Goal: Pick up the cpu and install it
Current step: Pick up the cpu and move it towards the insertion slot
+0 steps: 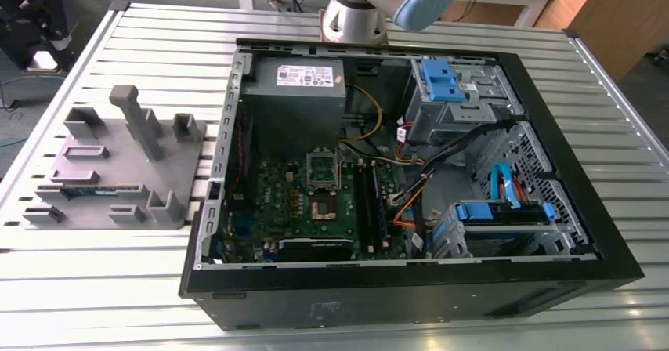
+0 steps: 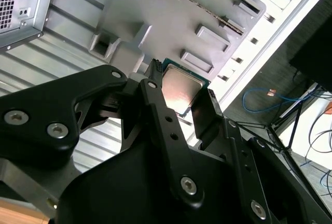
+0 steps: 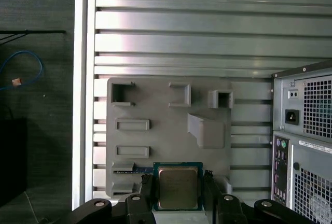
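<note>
The cpu is a flat square chip with a silvery top and a thin dark rim. It sits between my gripper's two black fingers, which are shut on its opposite edges. In the second wrist view the cpu is likewise clamped in the gripper, well above the grey holder tray. In the exterior view, the motherboard's socket lies uncovered inside the open computer case, with its metal frame just behind it.
The grey holder tray with upright posts lies at the exterior view's left on the slatted metal table. A green memory stick rests in it. Cables, drive bays and a power supply crowd the case. The arm rises at the back.
</note>
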Robot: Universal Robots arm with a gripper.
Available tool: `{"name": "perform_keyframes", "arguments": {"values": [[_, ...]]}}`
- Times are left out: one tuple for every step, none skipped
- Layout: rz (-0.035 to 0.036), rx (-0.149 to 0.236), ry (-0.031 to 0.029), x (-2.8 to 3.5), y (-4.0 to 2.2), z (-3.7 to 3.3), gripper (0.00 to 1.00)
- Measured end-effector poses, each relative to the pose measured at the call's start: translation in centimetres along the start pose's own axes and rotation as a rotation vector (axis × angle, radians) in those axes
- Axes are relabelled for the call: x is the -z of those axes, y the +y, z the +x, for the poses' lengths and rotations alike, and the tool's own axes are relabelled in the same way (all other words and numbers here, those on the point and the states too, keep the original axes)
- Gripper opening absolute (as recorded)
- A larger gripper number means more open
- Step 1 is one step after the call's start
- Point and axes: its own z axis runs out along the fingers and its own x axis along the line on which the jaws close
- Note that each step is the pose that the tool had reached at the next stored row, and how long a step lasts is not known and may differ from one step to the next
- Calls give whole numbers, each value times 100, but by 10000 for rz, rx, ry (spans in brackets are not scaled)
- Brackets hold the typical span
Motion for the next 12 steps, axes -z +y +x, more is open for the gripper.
{"name": "perform_keyframes", "arguments": {"values": [[1,0,1,0,0,-6,47],[1,0,1,0,0,-12,47],[0,0,0,0,0,-18,47],[0,0,0,-1,0,-23,47],[0,0,0,-1,0,-29,47],[0,0,-1,-1,0,-34,47],[0,0,0,-1,0,-39,47],[0,0,0,-1,0,-44,47],[0,0,0,-2,0,-48,47],[0,0,1,-1,0,-52,47],[1,0,1,-1,0,-57,47],[0,0,0,-2,0,-62,47]]}}
